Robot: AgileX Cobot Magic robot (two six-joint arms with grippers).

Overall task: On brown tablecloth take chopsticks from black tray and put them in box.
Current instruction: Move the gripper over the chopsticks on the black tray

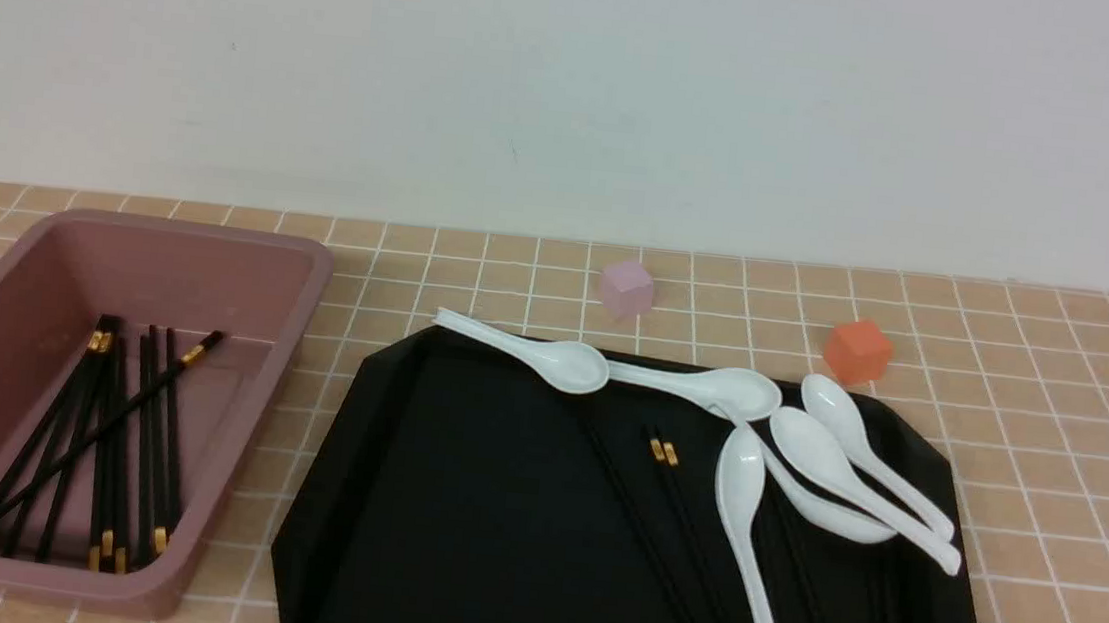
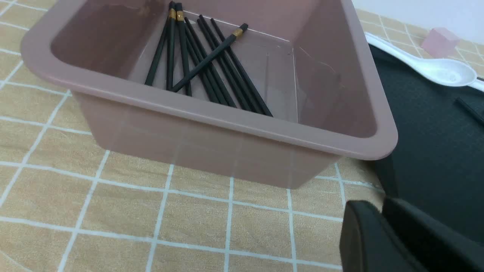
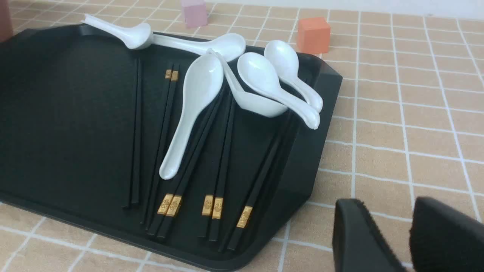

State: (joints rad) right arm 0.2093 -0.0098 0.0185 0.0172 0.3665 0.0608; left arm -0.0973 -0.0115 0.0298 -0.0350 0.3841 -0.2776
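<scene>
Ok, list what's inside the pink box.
Only black chopsticks lie in the box, one crossed diagonally over the rest. Where they overlap the count is unclear, and in the left wrist view the near wall hides their ends.

The setting is reading as a staged lab tabletop. A tablecloth (image 1: pixel 1055 446) is covering the surface before a plain white wall (image 1: pixel 575 82). A pink cube (image 1: pixel 627 289) and an orange cube (image 1: pixel 857 350) are sitting beside the tray (image 1: pixel 457 504).

Seemingly 6 spoons (image 3: pixel 196 94) overlie chopsticks (image 3: pixel 212 207); left side of tray (image 3: pixel 68 113) lies open.
</scene>
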